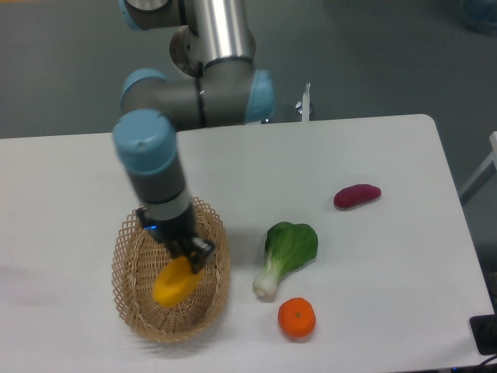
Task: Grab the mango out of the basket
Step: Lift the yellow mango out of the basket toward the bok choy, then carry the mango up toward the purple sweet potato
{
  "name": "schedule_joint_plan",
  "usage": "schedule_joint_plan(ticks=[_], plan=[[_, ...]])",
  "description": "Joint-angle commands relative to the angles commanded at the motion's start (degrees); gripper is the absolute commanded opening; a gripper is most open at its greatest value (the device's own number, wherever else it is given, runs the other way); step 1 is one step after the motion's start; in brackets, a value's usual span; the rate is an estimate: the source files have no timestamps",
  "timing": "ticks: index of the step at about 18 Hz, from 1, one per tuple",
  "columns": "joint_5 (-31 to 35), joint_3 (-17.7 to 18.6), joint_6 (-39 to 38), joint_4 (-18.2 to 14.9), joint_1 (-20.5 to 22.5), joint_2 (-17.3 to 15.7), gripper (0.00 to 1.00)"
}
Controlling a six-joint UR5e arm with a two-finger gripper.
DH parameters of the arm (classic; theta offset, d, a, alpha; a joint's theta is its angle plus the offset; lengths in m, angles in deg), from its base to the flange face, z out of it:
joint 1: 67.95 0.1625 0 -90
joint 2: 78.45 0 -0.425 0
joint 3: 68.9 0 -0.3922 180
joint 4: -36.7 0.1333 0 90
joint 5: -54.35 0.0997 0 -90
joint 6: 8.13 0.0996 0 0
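The orange point(297, 318) sits right of the basket point(132, 311), bok choy point(289, 252) above it. My gripper point(192, 258) is above the basket, its fingers closed around the upper end of the lifted mango point(174, 284).

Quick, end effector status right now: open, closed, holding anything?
End effector: above the basket, at the upper end of the mango; its fingers are closed on it.

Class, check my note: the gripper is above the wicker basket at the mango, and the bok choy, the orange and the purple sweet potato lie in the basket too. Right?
No. The camera view shows the bok choy, orange and purple sweet potato on the table, outside the basket. The gripper is at the mango.
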Motion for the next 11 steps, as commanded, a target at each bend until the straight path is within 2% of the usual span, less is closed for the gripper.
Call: schedule_joint_plan(ticks=[5,11], plan=[[-2.12,-0.71,12.74,-5.81,8.88,-2.55,0.47],[-2.3,-0.8,26.11,-8.72,16.8,-3.35,0.47]])
